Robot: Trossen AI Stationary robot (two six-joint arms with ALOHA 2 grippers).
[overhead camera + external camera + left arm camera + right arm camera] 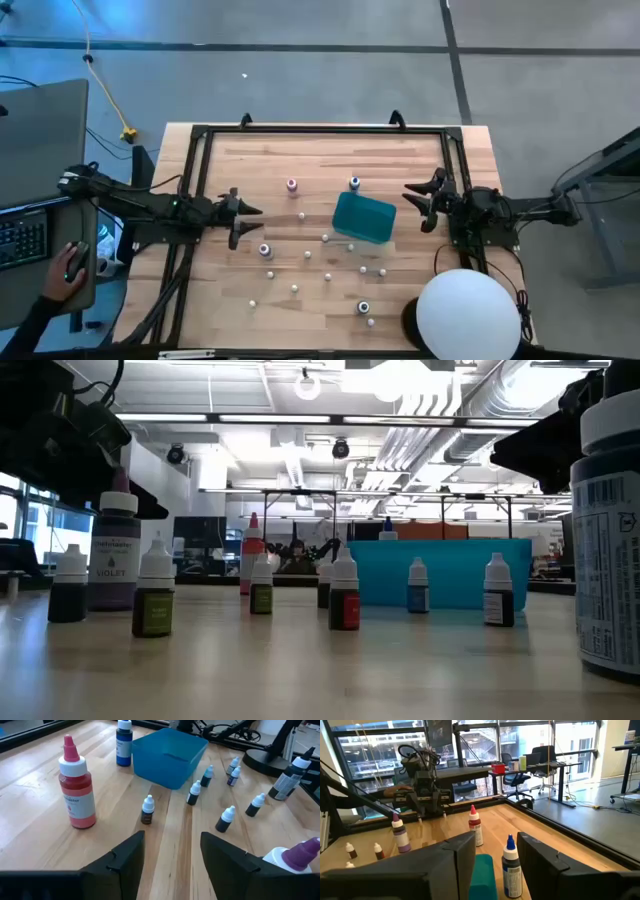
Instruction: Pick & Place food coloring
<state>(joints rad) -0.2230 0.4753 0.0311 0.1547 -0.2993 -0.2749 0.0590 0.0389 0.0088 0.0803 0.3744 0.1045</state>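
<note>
The food coloring bottles stand upright on their bases across the wooden table. A red one with a pink top (291,185) (76,787) and one with a blue top (354,183) (510,865) stand toward the far side. A violet one (264,250) and a dark-topped one (364,307) stand nearer. Several small whitish-capped ones (148,810) are scattered between them. The teal box (365,217) sits mid-table. My left gripper (243,218) (172,855) hovers open left of centre. My right gripper (415,205) (495,860) hovers open just right of the box, facing the blue-topped bottle.
A black frame rail (320,128) runs round the tabletop. A white round dome (468,315) stands at the near right corner. A person's hand (70,268) rests on a mouse beside a keyboard left of the table. A large dark bottle (605,530) looms close in the low view.
</note>
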